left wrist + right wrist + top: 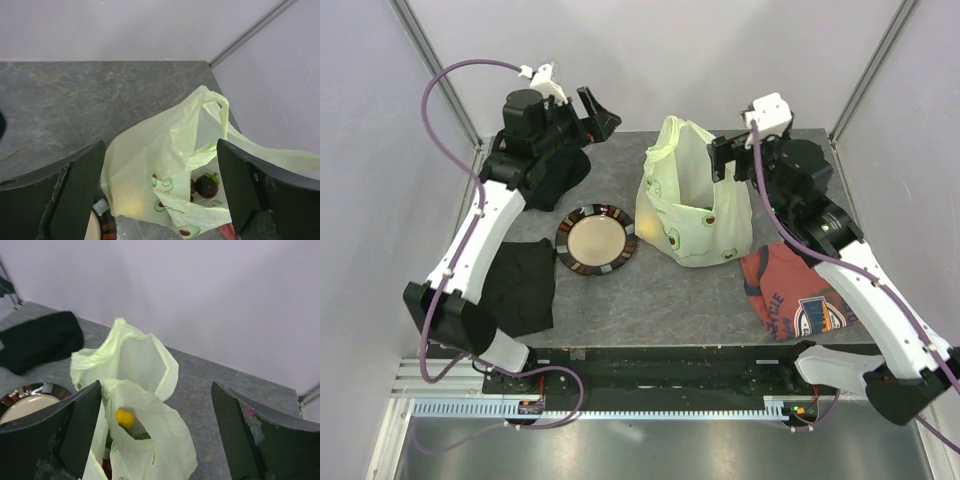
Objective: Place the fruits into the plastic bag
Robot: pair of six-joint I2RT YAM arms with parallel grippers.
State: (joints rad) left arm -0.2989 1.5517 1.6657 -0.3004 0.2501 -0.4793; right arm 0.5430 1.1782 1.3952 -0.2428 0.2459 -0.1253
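The pale green plastic bag (pixel 695 210) stands upright on the grey table, right of centre, its mouth open at the top. Inside it the left wrist view shows a dark brown fruit (pixel 206 185) with a green cap. The right wrist view shows a yellow fruit (pixel 124 418) and a green one (pixel 142 436) in the bag (pixel 150 450). My left gripper (pixel 595 115) hovers open at the back left, apart from the bag (pixel 160 170). My right gripper (pixel 725 158) hangs open just above the bag's right handle. Neither holds anything.
A dark round plate (pixel 570 262) with a cream centre lies left of the bag, with nothing on it. Black cloths lie at the left (pixel 520 285) and back left (pixel 560 175). A red printed shirt (pixel 790 295) lies at the front right. Walls close in on three sides.
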